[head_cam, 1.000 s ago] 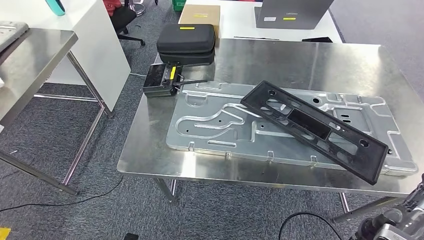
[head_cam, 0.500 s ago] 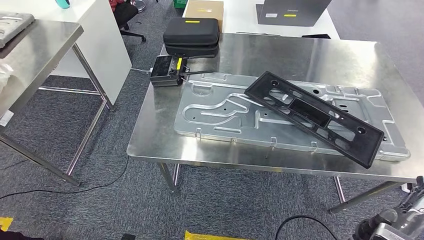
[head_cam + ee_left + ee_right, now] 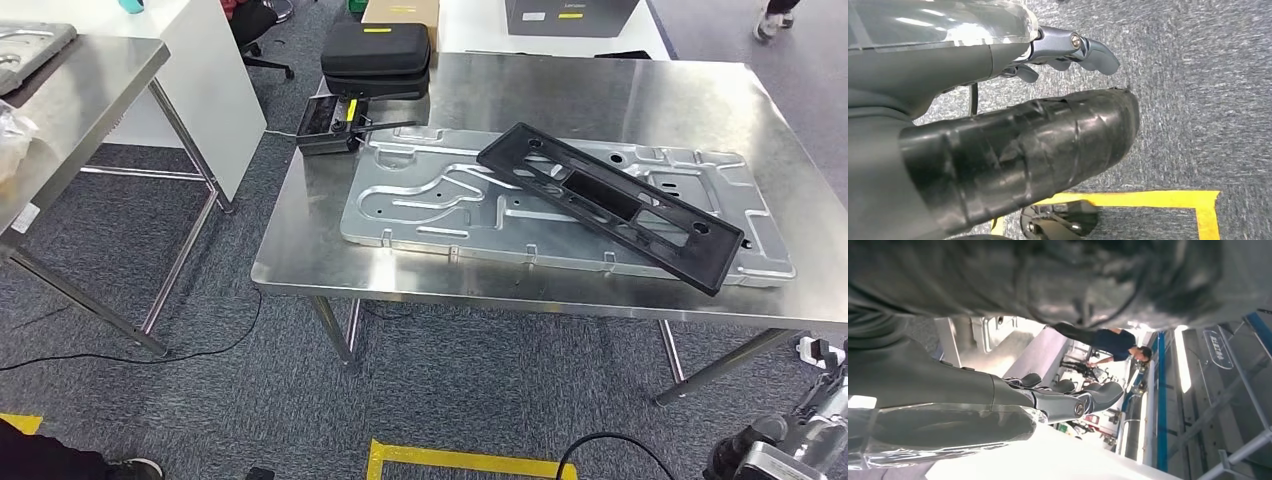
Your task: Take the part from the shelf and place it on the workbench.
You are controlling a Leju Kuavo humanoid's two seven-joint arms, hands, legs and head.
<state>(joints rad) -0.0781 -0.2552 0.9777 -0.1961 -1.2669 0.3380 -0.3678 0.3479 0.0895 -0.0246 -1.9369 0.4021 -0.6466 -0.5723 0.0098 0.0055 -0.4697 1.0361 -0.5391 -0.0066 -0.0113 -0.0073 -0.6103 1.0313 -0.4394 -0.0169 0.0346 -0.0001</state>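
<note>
A long black plastic frame part [image 3: 610,205] lies slantwise on a large silver pressed-metal plate [image 3: 420,205] on the steel workbench [image 3: 600,95]. My left hand [image 3: 1013,100] hangs over grey carpet; its fingers [image 3: 1083,47] are stretched out apart from the tape-wrapped thumb and hold nothing. My right hand [image 3: 998,405] also holds nothing, its fingers [image 3: 1098,392] extended. My right arm [image 3: 800,440] shows low at the right, well below the bench's front edge.
A black zip case [image 3: 375,50] and a black controller box [image 3: 325,125] sit at the bench's far left corner. Another steel table [image 3: 70,110] stands to the left. Yellow floor tape [image 3: 460,462] and a black cable [image 3: 600,440] lie in front. A person [image 3: 1108,340] stands far off.
The whole picture has shifted as the camera moved: the bench sits higher and slightly smaller, and yellow floor tape has come into sight. Nothing on the bench has moved.
</note>
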